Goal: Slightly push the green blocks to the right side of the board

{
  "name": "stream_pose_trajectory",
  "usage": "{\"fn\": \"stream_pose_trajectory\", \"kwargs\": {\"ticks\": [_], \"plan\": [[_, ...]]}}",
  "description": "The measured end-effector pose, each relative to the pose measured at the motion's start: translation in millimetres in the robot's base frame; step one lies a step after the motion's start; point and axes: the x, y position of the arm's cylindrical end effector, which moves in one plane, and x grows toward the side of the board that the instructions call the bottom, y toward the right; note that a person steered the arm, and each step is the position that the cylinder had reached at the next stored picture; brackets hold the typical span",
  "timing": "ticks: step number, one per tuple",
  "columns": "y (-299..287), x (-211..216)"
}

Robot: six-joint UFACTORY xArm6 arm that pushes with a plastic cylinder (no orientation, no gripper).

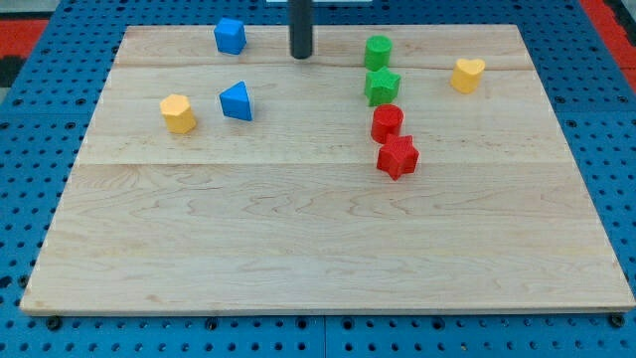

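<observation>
A green cylinder stands near the view's top, right of centre. A green star block sits just below it, touching or nearly touching. My tip is at the end of the dark rod, to the left of the green cylinder with a clear gap between them. It touches no block.
A red cylinder and a red star lie right below the green star. A yellow heart is to the right. A blue cube, a blue wedge and a yellow hexagon are on the left. Wooden board.
</observation>
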Motion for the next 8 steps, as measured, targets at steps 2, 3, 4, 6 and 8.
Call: {"fn": "stream_pose_trajectory", "kwargs": {"ticks": [2,3,4,6,8], "plan": [[-16.3,-42.9],[20.1,-42.6],[80.3,-42.7],[123.9,-43.0],[245.5,-6.8]]}}
